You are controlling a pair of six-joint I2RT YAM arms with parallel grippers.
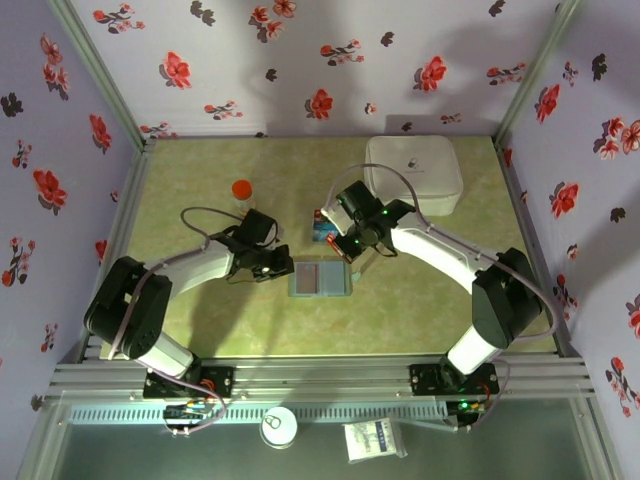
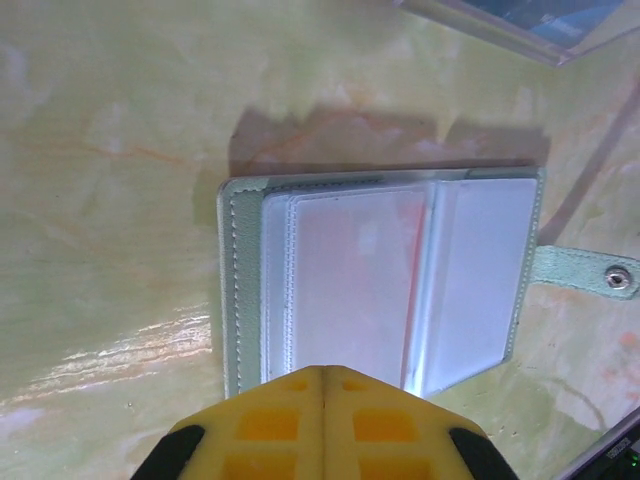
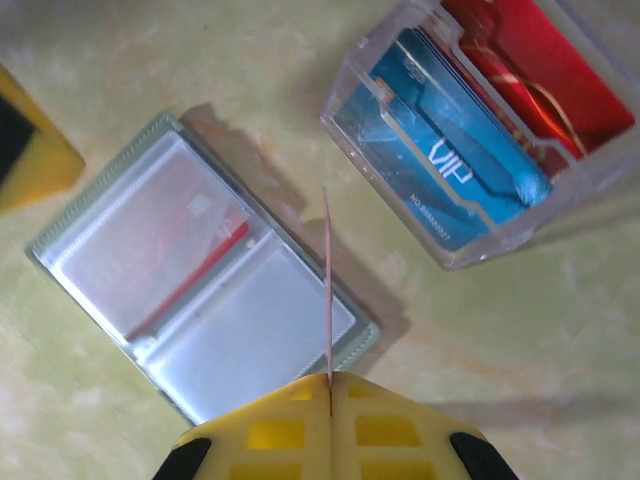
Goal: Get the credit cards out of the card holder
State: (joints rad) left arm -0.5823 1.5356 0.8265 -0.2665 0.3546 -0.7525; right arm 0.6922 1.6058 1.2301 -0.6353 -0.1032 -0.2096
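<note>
The card holder lies open and flat on the table, with clear sleeves on both panels. A reddish credit card shows through one sleeve. My left gripper is shut, its tips at the holder's near edge with nothing between them. My right gripper is shut on a thin credit card, seen edge-on and standing up from the tips above the holder's far corner. A blue card and a red card rest in a clear box beside the holder.
A large white rounded case stands at the back right. An orange-capped bottle stands behind my left arm. The holder's strap with its snap lies out to one side. Flowered walls enclose the table on three sides.
</note>
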